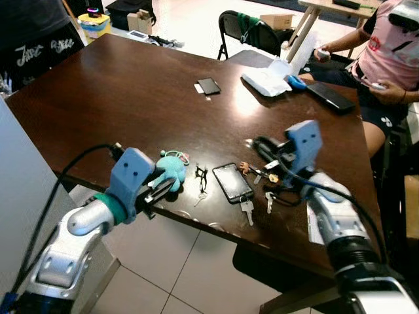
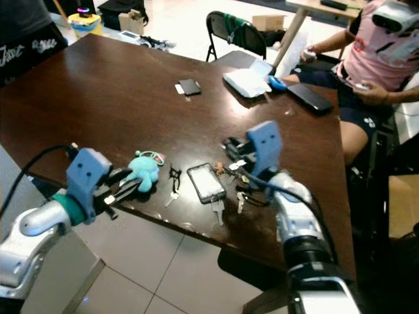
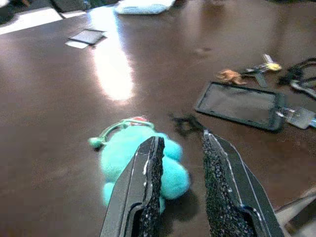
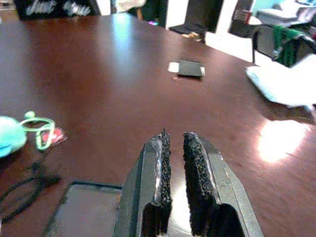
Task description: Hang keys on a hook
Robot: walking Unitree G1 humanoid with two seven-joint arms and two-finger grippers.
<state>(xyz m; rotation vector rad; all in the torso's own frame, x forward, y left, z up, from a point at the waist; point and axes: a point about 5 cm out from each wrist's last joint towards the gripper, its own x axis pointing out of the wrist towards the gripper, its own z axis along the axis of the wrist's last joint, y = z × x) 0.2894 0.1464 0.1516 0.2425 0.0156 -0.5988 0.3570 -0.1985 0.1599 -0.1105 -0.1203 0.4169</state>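
Dark wood table, tiled floor, folding chair.

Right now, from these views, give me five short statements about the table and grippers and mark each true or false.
1. The turquoise plush keychain lies by the left gripper. True.
2. The left gripper grips the plush. False: its fingers are apart, above it.
3. A phone lies face up between the grippers. True.
4. The right gripper is wide open. False: only a narrow gap.
5. Keys hang from a hook. False: they lie on the table.
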